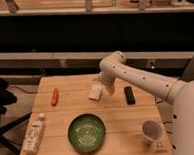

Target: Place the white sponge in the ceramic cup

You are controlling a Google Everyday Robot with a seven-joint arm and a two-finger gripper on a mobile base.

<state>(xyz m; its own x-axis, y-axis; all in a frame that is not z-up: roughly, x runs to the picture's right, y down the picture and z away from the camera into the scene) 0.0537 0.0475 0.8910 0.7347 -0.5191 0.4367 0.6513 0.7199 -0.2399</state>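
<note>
While the claw (98, 86) hangs open above one white sponge (94, 94), one ceramic cup (151, 131) stands.

Tool (99, 87) by sponge (94, 92); black bar (129, 95) lies toward cup (151, 130).

I find the hand (103, 87) low over the far middle of a light wooden counter (67, 110). Beyond the hand, a pale ledge (39, 58) runs along a dark wall (47, 33). Well to its left stands a black chair (0, 106). Lighting is warm and dim.
</note>
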